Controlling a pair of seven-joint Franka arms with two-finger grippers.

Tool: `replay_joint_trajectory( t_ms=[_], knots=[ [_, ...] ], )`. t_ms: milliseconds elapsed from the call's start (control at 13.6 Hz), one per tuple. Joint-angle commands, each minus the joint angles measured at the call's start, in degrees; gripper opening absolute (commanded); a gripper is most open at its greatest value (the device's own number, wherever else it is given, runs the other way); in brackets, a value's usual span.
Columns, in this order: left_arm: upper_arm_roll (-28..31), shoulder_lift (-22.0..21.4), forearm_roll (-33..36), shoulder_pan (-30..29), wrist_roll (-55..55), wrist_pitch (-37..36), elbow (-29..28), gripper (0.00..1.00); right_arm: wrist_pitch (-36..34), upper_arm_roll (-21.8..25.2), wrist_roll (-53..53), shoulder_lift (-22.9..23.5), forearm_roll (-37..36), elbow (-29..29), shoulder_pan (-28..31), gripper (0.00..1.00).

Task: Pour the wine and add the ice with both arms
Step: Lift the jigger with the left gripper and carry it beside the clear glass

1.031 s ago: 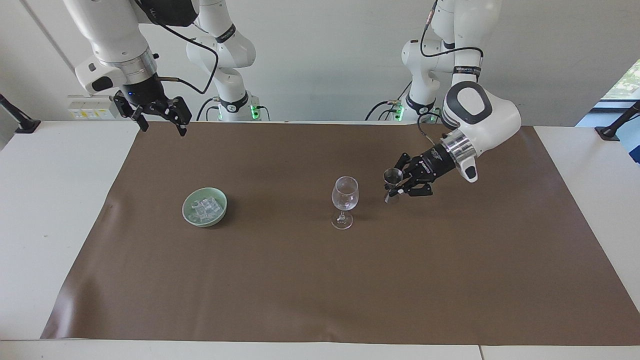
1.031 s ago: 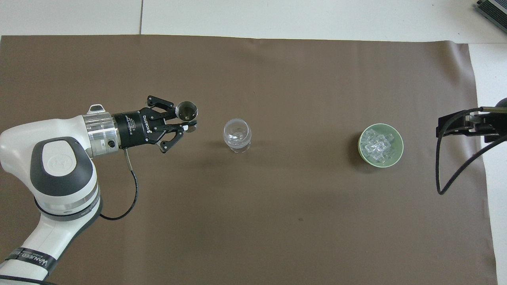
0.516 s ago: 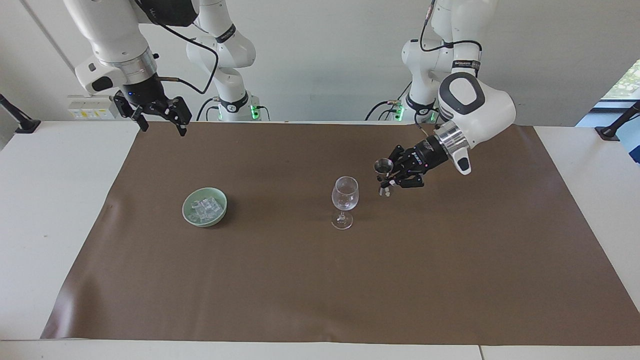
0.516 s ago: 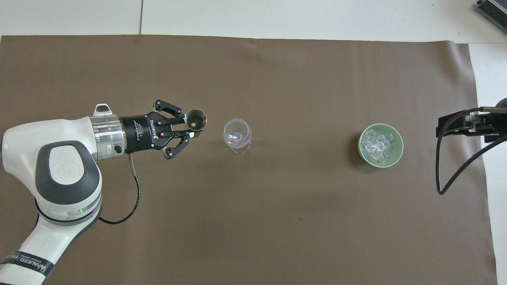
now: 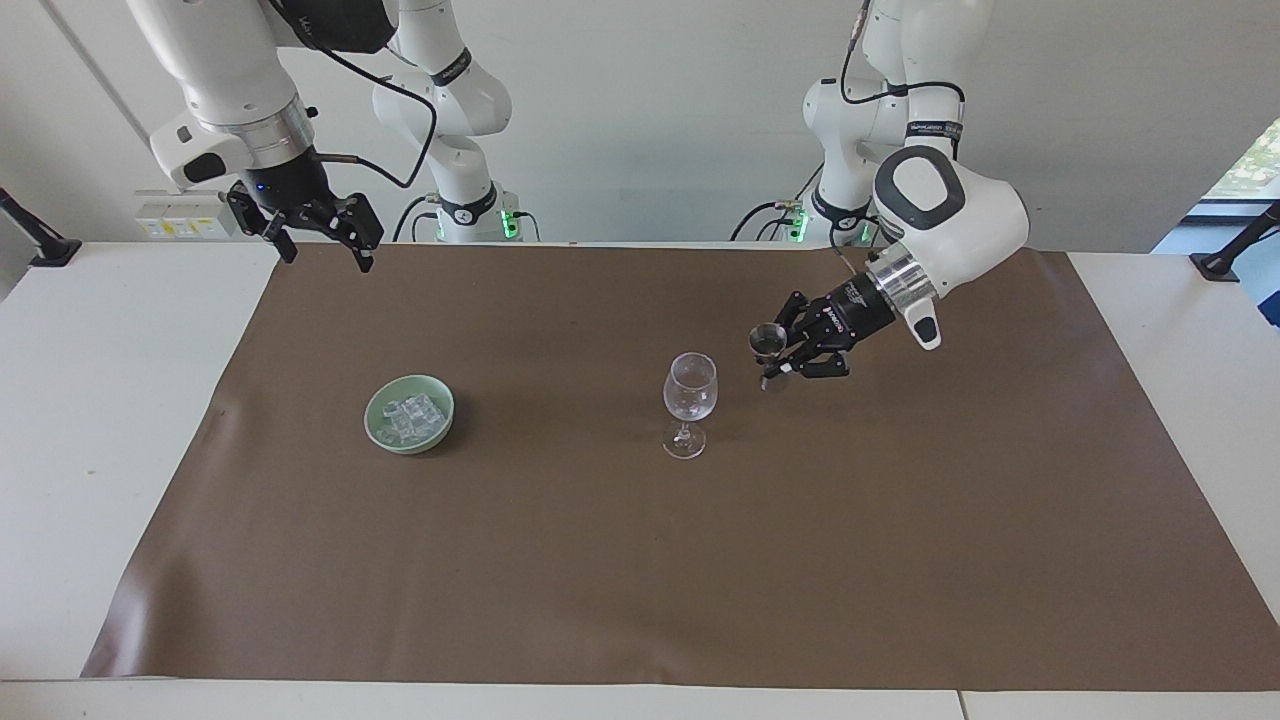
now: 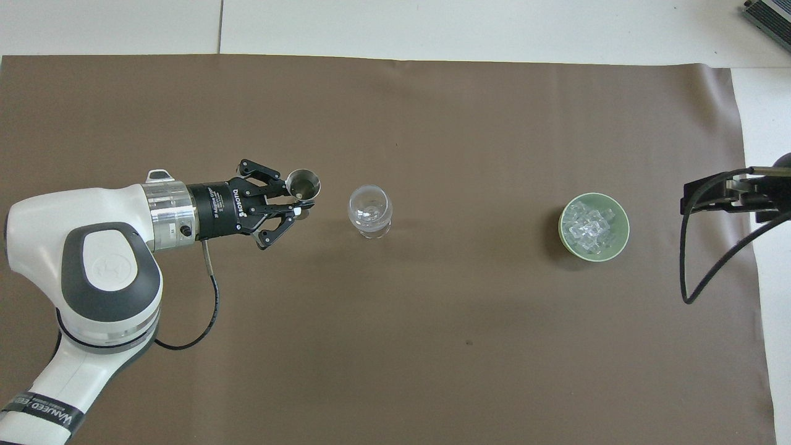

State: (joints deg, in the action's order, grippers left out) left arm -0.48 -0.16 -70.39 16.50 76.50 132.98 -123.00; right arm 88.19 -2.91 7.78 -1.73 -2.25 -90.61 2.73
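Left gripper (image 5: 775, 362) reaches in well above the table, tilted downward, clamped on a small metal jigger (image 5: 768, 341) just beside the wine glass (image 5: 690, 388). Right gripper (image 5: 318, 232) waits high, jaws spread; the ice (image 5: 410, 416) sits in the green bowl (image 5: 382, 431) well below them.

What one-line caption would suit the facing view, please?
Left tool holds a metal cup beside the wine glass; right arm waits.

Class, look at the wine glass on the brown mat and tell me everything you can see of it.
The wine glass is clear and colourless, with a rounded bowl, thin stem and round foot. It stands upright on the brown mat, between the green bowl and the left gripper, which holds a small metal cup beside its rim. Nothing touches the glass; it looks empty.
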Motion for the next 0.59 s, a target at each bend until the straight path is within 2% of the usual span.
replay_joint_trajectory(
  t_ms=[0,368,516],
  knots=[
    [0.84,-1.77,0.87,3.26,4.61,5.08,-2.59,0.0,-0.21,-0.34,0.22,-0.29,1.11,0.17,0.79,1.0],
    [0.84,-1.77,1.05,5.29,6.38,7.47,-3.03,0.0,-0.21,-0.34,0.22,-0.29,1.11,0.17,0.79,1.0],
    [0.75,-1.77,5.51,5.82,6.99,7.38,-2.94,0.0,-0.21,-0.34,0.22,-0.29,1.11,0.08,0.79,1.0]
  ],
)
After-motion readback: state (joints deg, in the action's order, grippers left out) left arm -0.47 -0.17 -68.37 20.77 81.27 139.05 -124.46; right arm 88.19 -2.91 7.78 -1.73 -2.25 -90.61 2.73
